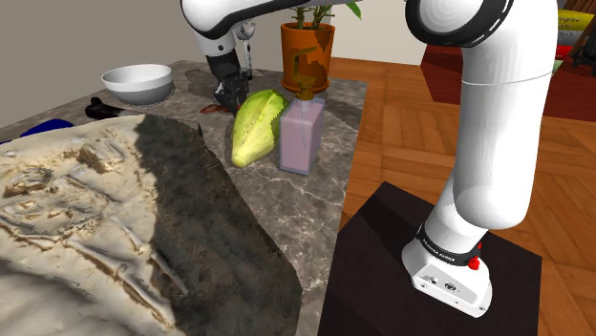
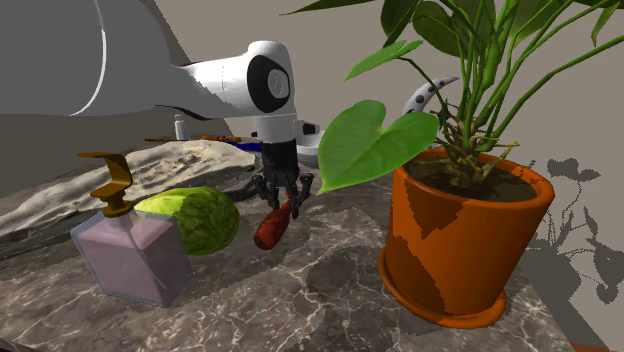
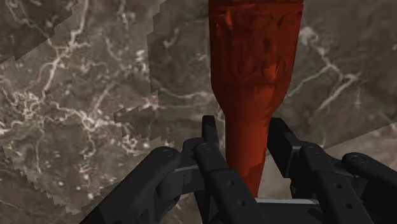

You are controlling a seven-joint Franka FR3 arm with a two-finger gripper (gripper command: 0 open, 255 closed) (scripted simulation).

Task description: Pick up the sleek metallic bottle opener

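One bottle opener [image 3: 254, 70], reddish-brown rather than metallic in look. Its narrow end between the two black fingers [image 3: 213, 137] of the single tool [image 2: 283, 195], still open with gaps beside that stem. Lying on the marble desk [image 2: 300, 300].

Counted around it:
- one potted plant [image 2: 465, 240] in an orange pot, near the tool
- one green leafy vegetable [image 1: 256, 126] lying on the desk
- one pinkish soap dispenser [image 1: 300, 141] with a brown pump, just beside the vegetable
- one white bowl [image 1: 139, 82] farther back
- one big crumpled sand-coloured mass [image 1: 76, 220] spread over the shoulder view's left
- one dark stand [image 1: 420, 277] at that view's lower right

From the shoulder view, tool partly screened by the vegetable, and opener reduced to a small red scrap beside it. Near the bowl, one blue item [image 1: 43, 127] and one dark item [image 1: 100, 108], both too cut off to name.
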